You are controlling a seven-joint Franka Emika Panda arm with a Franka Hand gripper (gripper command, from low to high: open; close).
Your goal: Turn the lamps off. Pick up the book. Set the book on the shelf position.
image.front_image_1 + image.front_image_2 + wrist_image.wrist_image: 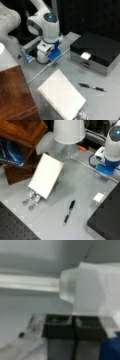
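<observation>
In a front view, we find the book (62,96) propped at a tilt on the grey bench (100,102), its wire coil along the lower left edge. A black pen (91,87) lies just right of the book. A black-lidded box (97,51) sits beyond the pen. The shelf position (13,95) stands left of the book. The arm (47,27) stands well behind the book.

In a front view, the book (46,175) leans on a metal stand (31,198), apart from the arm (112,145). A white lamp (68,132) stands behind the book, and the shelf position (22,131) is to its left.

In the wrist view, we record the claw (74,326) with its dark fingers (60,328) pressed together, gripping nothing. A white lamp cord switch sits just beyond the claw.
</observation>
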